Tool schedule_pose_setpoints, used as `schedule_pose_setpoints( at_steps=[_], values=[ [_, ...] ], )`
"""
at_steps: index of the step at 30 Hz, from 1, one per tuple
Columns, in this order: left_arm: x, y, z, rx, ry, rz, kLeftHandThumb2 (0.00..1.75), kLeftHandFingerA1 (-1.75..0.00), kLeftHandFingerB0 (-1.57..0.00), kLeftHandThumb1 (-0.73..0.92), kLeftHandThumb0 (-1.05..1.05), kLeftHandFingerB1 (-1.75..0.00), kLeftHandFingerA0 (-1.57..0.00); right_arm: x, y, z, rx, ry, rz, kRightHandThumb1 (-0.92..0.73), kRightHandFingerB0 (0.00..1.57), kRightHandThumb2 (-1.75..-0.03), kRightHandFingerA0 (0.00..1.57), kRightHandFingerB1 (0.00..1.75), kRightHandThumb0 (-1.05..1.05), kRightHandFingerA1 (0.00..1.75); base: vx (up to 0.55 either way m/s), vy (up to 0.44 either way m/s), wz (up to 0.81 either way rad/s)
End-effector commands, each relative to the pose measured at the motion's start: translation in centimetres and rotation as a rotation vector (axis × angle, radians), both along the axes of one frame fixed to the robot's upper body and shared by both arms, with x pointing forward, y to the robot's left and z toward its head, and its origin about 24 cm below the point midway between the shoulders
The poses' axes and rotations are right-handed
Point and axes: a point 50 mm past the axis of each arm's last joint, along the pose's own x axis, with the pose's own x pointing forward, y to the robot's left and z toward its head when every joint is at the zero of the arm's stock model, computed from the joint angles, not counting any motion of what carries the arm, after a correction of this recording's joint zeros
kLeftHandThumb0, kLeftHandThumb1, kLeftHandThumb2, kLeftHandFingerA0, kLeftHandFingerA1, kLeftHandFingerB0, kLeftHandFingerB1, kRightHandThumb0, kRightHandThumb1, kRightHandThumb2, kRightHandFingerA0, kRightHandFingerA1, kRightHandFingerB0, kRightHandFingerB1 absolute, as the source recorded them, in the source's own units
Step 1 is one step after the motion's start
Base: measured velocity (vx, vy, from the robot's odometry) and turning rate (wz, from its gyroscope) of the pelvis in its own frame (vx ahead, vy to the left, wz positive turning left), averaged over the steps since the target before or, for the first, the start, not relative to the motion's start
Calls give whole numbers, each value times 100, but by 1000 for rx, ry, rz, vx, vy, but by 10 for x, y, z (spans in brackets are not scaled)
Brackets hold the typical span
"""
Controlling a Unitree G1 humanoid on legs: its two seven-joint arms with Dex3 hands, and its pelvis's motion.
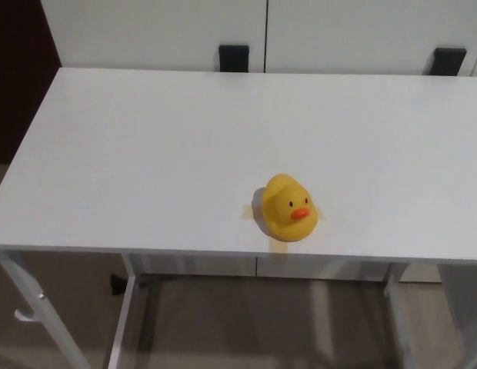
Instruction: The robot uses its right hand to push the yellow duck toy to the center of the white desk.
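Observation:
A yellow duck toy (287, 208) with an orange beak stands upright on the white desk (185, 146), close to the desk's front edge and a little right of its middle. The beak faces the camera. Neither of my hands shows anywhere in the head view, and nothing touches the duck.
White cabinet fronts run along the back, with two black brackets (233, 57) (448, 61) at the desk's far edge. A dark panel (19, 77) stands at the left. Below the front edge are the desk's grey legs (135, 315) and the floor.

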Motion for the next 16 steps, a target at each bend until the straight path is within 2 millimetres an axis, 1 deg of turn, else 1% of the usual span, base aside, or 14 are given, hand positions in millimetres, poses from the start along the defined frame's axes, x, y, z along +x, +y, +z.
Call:
schedule_pose_setpoints(
  at_steps=[1,3,4,6,7,8,9,10,11,12,13,14,15,16],
  values=[
    [1,15,10,34,-23,-25,61,-53,-77,68,-24,-51,-72,-105,-51,-55,-150,375,-387,-55,12,-82,37,51,-14,78,0,0,0],
    [5,16,12,39,-29,-27,61,-53,-77,68,-24,-51,-72,-119,-51,-72,-121,421,-419,-55,12,-82,37,51,-14,78,0,0,0],
    [6,17,13,41,-34,-26,61,-58,-80,70,-20,-53,-74,-127,-50,-81,-95,484,-407,-42,22,-109,55,58,3,74,0,0,0],
    [6,17,13,42,-37,-26,61,-58,-80,70,-20,-53,-74,-131,-49,-86,-79,524,-394,-42,22,-109,55,58,3,74,0,0,0],
    [7,18,14,39,-43,-21,60,-55,-81,67,-20,-53,-76,-141,-49,-98,-56,645,-352,-46,59,-91,88,49,3,55,0,0,0],
    [8,18,14,37,-45,-18,60,-55,-81,67,-20,-53,-76,-145,-49,-103,-50,707,-332,-46,59,-91,88,49,3,55,0,0,0],
    [8,18,14,37,-45,-18,60,-55,-81,67,-20,-53,-76,-145,-49,-103,-50,707,-332,-46,59,-91,88,49,3,55,0,0,0],
    [7,18,14,37,-46,-22,58,-46,-81,65,-21,-52,-66,-151,-49,-109,-13,780,-289,-47,72,-92,97,51,1,54,0,0,0],
    [7,18,14,38,-47,-25,58,-46,-81,65,-21,-52,-66,-155,-49,-113,14,824,-260,-47,72,-92,97,51,1,54,0,0,0],
    [7,18,14,40,-45,-25,61,-52,-81,68,-20,-53,-72,-156,-47,-117,56,864,-220,-46,84,-84,105,54,-8,56,0,0,0],
    [7,18,14,42,-43,-23,61,-52,-81,68,-20,-53,-72,-156,-46,-120,83,890,-193,-46,84,-84,105,54,-8,56,0,0,0],
    [8,19,15,46,-42,-21,61,-67,-82,71,-20,-53,-76,-153,-43,-122,77,921,-144,-41,87,-87,106,54,2,55,0,0,0],
    [8,19,15,46,-42,-21,61,-67,-82,71,-20,-53,-76,-153,-43,-122,77,921,-144,-41,87,-87,106,54,2,55,0,0,0],
    [9,20,15,47,-45,-20,60,-62,-83,69,-21,-54,-74,-148,-40,-124,81,944,-96,-45,86,-90,104,54,2,54,0,0,0]
  ],
)
